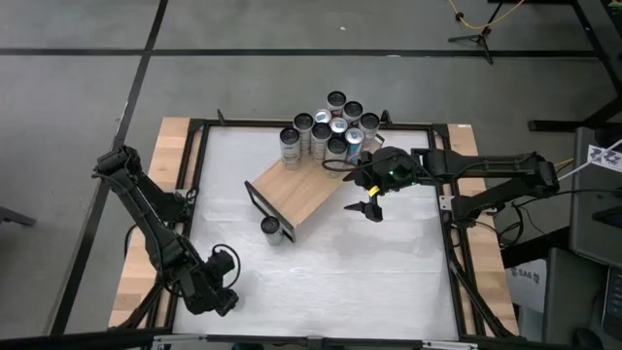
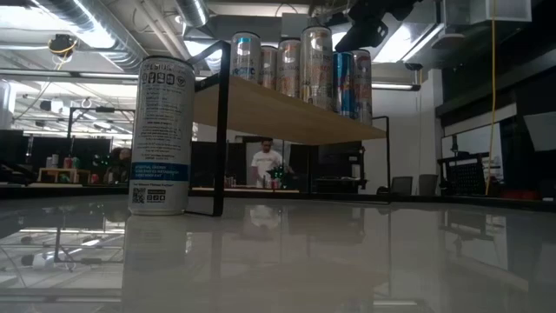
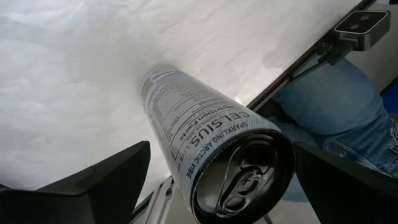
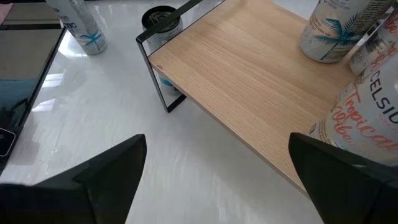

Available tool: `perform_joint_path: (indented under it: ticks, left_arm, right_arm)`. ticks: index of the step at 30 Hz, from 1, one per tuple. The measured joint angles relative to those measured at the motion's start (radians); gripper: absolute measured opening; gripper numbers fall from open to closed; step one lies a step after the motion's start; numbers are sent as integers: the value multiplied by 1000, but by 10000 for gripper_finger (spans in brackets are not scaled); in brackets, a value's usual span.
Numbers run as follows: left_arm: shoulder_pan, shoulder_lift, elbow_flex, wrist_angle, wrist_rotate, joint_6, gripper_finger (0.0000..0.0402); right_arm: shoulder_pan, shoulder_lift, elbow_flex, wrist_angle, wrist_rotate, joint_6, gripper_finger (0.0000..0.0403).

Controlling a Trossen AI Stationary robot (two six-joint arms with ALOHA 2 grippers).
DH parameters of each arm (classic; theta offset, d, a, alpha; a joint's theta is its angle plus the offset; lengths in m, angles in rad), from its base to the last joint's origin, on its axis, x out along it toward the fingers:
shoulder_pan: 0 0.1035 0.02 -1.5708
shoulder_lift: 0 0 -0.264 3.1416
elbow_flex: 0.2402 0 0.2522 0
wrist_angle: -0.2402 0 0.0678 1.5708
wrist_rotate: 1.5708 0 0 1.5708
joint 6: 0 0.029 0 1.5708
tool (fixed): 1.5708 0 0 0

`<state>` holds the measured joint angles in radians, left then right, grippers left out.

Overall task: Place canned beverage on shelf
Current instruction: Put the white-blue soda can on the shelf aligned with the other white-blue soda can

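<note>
Nearest you in the high view, your left gripper (image 1: pixel 222 282) waits low at the table's (image 1: pixel 389 282) near left corner, jaws spread wide. In the left wrist view a Celsius can (image 3: pixel 211 149) lies between those fingers (image 3: pixel 93 186) with clear gaps on both sides, so it is not clamped; it rests on the table. A person's blue-jeaned leg (image 3: pixel 336 118) shows past the table edge.

Farther in, 1 lone can (image 1: pixel 270 228) stands upright on the white table just beside the near left end of the shelf (image 1: pixel 296 192). The low view puts this can (image 2: pixel 161 135) in front of the shelf's black frame leg (image 2: pixel 219 139), and the right wrist view sees its dark top (image 4: pixel 160 17) past that end of the board.

The shelf is a light-brown wooden board on thin black frame ends, set at a slant near the table's middle. Its near half is bare wood.

Your right gripper (image 1: pixel 370 208) hangs over the table just off the shelf's right edge, jaws released and holding nothing. Its fingers (image 4: pixel 99 180) frame the bare board (image 4: pixel 249 74) in the right wrist view.

At the shelf's far end stands a tight cluster of cans (image 1: pixel 328 128), about 9 counted from above, all upright. The low view lines 6 of them (image 2: pixel 300 65) along the board. Beyond the table a person (image 2: pixel 265 165) in a white top stands in the room.
</note>
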<state>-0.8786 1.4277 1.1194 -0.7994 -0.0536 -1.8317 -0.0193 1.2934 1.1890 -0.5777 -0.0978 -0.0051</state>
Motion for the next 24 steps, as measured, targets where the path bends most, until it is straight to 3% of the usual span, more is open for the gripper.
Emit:
perform_joint_path:
  ticks: [24]
  left_arm:
    - [-1,0,0,0,-5,2,383]
  right_arm:
    - [0,0,0,0,0,0,388]
